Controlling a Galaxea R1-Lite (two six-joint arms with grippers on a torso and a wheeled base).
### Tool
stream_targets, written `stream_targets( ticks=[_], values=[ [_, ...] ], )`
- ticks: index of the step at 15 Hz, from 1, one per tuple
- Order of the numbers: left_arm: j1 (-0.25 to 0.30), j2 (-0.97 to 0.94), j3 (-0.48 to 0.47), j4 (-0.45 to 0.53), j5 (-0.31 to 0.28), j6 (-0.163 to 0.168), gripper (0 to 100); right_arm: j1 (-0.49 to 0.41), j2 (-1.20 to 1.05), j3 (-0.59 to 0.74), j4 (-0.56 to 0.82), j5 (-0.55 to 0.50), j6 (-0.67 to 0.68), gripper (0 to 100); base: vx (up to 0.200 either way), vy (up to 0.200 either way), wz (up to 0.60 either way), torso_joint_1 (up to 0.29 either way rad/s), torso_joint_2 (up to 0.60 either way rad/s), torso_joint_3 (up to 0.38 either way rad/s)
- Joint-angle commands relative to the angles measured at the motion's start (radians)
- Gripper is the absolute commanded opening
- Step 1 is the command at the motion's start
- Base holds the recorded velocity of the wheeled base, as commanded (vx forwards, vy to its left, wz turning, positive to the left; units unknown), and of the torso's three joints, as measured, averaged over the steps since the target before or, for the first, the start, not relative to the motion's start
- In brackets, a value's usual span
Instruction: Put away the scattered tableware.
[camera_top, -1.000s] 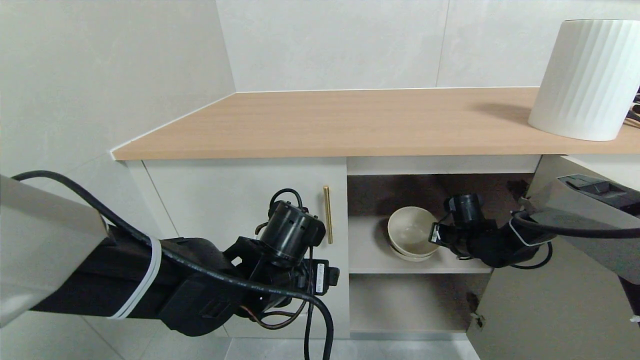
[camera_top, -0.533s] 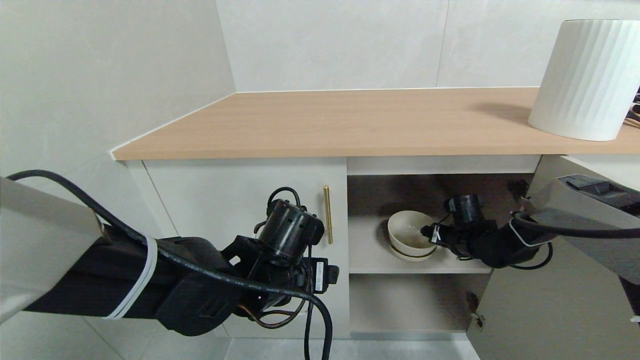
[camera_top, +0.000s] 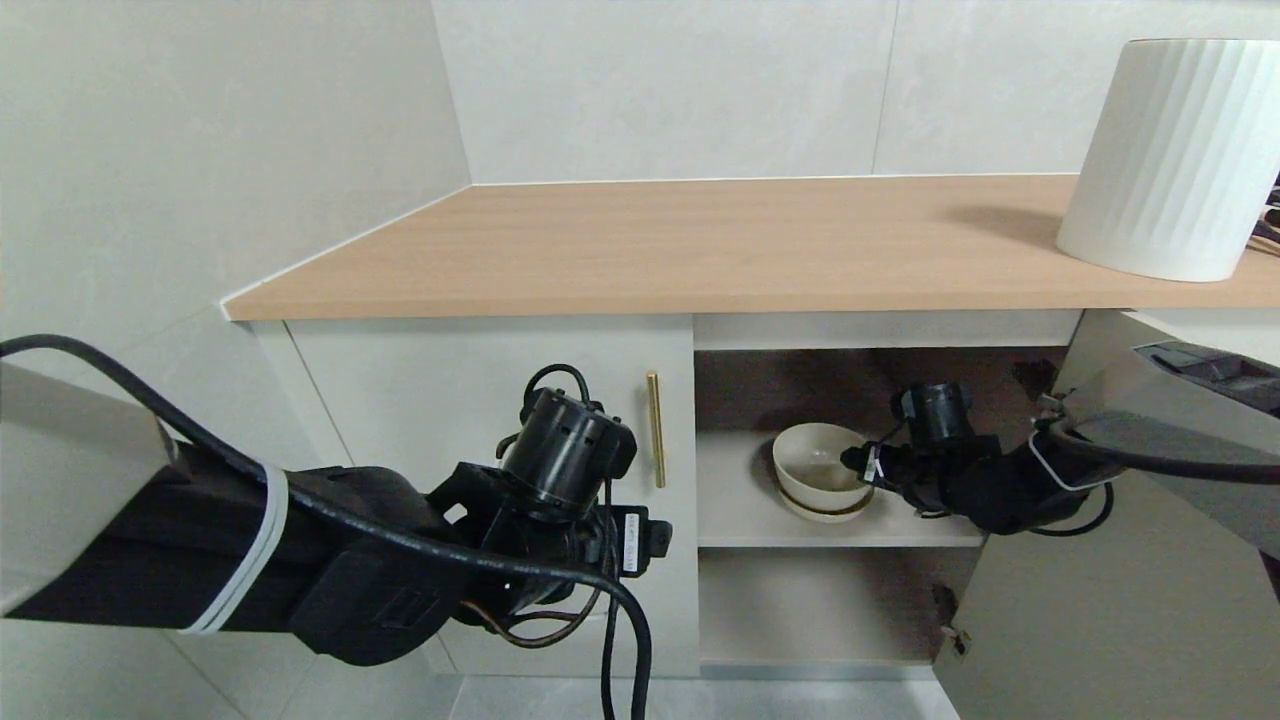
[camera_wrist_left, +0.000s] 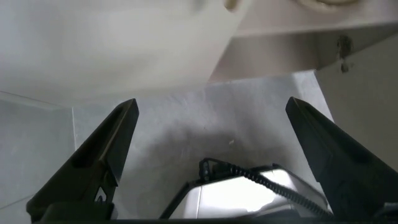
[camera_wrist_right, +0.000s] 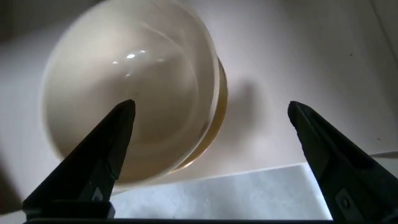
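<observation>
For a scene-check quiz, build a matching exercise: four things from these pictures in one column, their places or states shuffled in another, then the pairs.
1. stacked bowls
2. white ribbed container
3. gold handle
4. right gripper

A. on the counter
B. open, close to the bowls
C. on the closed cabinet door
D. on the cabinet shelf

Pairs: 1-D, 2-A, 3-C, 4-B

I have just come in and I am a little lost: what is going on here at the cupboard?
The robot is putting bowls away in the cupboard. Cream bowls sit stacked on the shelf, beside the open right door. The right gripper is at their rim, open and holding nothing. The left gripper is open too, low in front of the closed left door.
</observation>
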Motion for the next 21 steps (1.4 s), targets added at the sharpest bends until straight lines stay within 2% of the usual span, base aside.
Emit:
stream_targets(
  ticks=[1,2,3,5,6,7,8,12,13,14,18,21],
  values=[
    [0.031,-0.053,0.006,0.004,0.001,0.0,100,0.033,-0.108,0.06,0.005,0.016,-0.003,100,0.0,0.0,0.0,0.0,0.0,0.0],
    [0.037,-0.084,0.018,0.006,0.001,0.001,100,0.039,-0.128,0.074,0.012,0.022,-0.005,100,0.0,0.0,0.0,0.0,0.0,0.0],
    [0.038,-0.122,0.037,0.012,0.001,0.004,100,0.065,-0.225,0.128,0.077,0.089,-0.005,100,0.0,0.0,0.0,0.0,0.0,0.0],
    [0.061,-0.203,0.06,0.032,0.001,0.015,100,0.1,-0.367,0.209,0.158,0.158,-0.002,100,0.0,0.0,0.0,0.0,0.0,0.0],
    [0.095,-0.3,0.08,0.054,0.001,0.054,100,0.133,-0.484,0.307,0.193,0.186,-0.003,100,0.0,0.0,0.0,0.0,0.0,0.0],
    [0.104,-0.383,0.104,0.073,-0.004,0.08,100,0.156,-0.573,0.386,0.198,0.2,-0.006,100,0.0,0.0,0.0,0.0,0.0,0.0],
    [0.104,-0.452,0.121,0.096,-0.003,0.087,100,0.157,-0.651,0.447,0.2,0.213,-0.022,100,0.0,0.0,0.0,0.0,0.0,0.0],
    [0.106,-0.614,0.195,0.162,0.001,0.086,100,0.206,-0.841,0.636,0.2,0.23,-0.051,100,0.0,0.0,0.0,0.0,0.0,0.0],
    [0.135,-0.634,0.21,0.162,-0.004,0.083,100,0.221,-0.863,0.659,0.2,0.232,-0.051,100,0.0,0.0,0.0,0.0,0.0,0.0],
    [0.138,-0.631,0.219,0.161,-0.006,0.083,100,0.241,-0.886,0.686,0.2,0.226,-0.051,100,0.0,0.0,0.0,0.0,0.0,0.0],
    [0.14,-0.59,0.222,0.159,-0.007,0.054,100,0.254,-0.88,0.708,0.201,0.226,-0.052,100,0.0,0.0,0.0,0.0,0.0,0.0],
    [0.14,-0.585,0.227,0.159,-0.007,0.052,100,0.257,-0.874,0.711,0.201,0.224,-0.052,100,-0.133,0.0,0.0,0.005,0.0,0.002]
  ],
)
